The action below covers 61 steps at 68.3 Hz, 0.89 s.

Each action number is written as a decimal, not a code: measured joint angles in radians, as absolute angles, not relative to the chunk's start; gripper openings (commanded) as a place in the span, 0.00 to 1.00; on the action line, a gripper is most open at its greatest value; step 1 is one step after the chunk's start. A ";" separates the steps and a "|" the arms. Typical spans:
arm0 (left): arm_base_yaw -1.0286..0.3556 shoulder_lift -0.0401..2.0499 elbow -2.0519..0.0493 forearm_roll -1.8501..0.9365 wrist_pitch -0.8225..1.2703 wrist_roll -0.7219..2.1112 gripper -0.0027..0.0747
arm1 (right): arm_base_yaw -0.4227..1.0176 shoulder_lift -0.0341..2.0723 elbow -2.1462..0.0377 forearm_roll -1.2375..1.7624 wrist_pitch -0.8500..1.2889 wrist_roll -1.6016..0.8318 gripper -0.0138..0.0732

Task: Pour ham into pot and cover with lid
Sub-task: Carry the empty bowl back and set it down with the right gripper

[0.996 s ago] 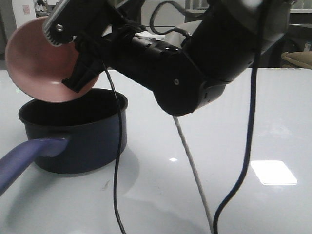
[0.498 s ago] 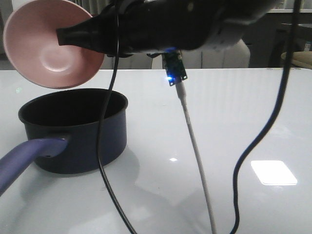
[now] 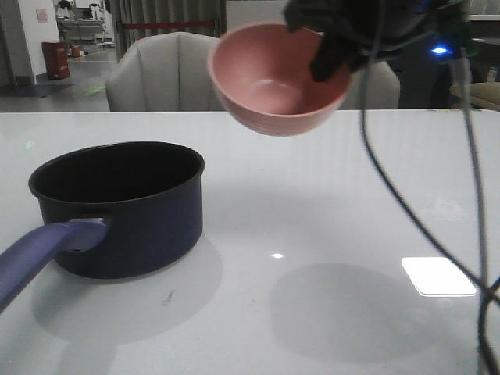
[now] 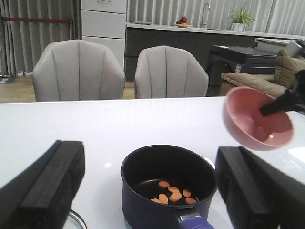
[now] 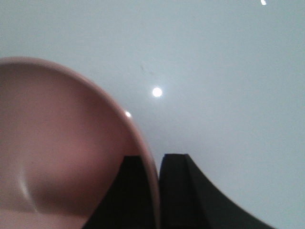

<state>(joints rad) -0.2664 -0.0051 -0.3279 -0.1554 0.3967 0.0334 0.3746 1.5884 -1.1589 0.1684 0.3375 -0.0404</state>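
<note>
On the left of the white counter (image 3: 328, 234): navy saucepan (image 3: 129, 211), upright, lilac handle (image 3: 39, 254) pointing toward the camera. Inside, on the black bottom, a scatter of orange-pink ham slices (image 4: 174, 193), seen from the left wrist. Left gripper (image 4: 147, 191) hovering over the near side of the saucepan, jaws spread wide, nothing between them. Near that gripper, a sliver of glass lid (image 4: 76, 222) at the picture's edge. Further right, well above the counter: pink bowl (image 3: 277, 78), empty, tipped slightly, clear of the saucepan. Right gripper (image 5: 157, 183) pinching the bowl's rim, one finger inside, one outside.
</note>
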 measured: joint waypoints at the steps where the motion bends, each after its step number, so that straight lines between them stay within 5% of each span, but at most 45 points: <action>1: -0.266 -0.005 -0.328 -0.155 0.397 0.033 0.82 | 0.363 1.588 -1.159 0.168 0.355 -0.040 0.32; 44: -0.266 -0.005 -0.328 -0.155 0.397 0.033 0.82 | 0.181 1.739 -1.157 0.167 0.667 -0.040 0.33; 52: -0.266 -0.005 -0.328 -0.155 0.397 0.033 0.82 | 0.181 1.771 -1.157 0.179 0.667 -0.040 0.40; 61: -0.266 -0.005 -0.328 -0.155 0.397 0.033 0.82 | 0.181 1.809 -1.157 0.185 0.668 -0.038 0.59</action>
